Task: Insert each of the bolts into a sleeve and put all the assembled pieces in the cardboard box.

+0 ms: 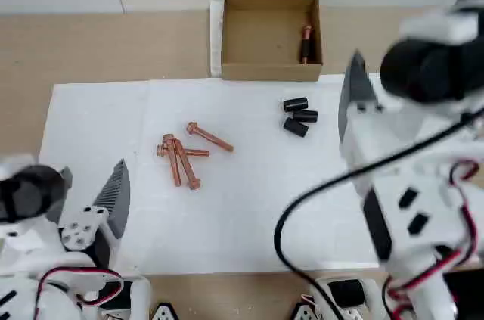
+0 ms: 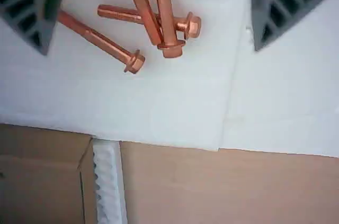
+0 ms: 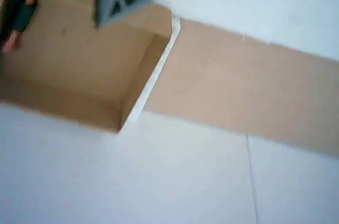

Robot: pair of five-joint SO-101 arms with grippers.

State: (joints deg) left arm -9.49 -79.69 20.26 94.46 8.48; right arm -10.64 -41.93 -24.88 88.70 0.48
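Four copper bolts (image 1: 186, 155) in a loose, partly crossed heap left of centre in the high view, flat on the white sheet (image 1: 249, 214). Right of centre, well apart from that heap, three black sleeves (image 1: 299, 116) bunched close together, also on the sheet. Just above them, at top centre, the cardboard box (image 1: 268, 73), open upward, on the tan table (image 1: 113, 48) with its near wall at the sheet's upper edge. Inside, against the right-hand wall, one assembled piece (image 1: 306, 42): a copper bolt with a black sleeve on its shank. At lower left of the high view, the left gripper (image 2: 150, 49), jaws spread wide and holding nothing, with the bolt heads on the sheet beneath it in its wrist view. Just right of the sleeves and below the box's right corner, the right gripper (image 1: 357, 89); jaw state impossible to tell.
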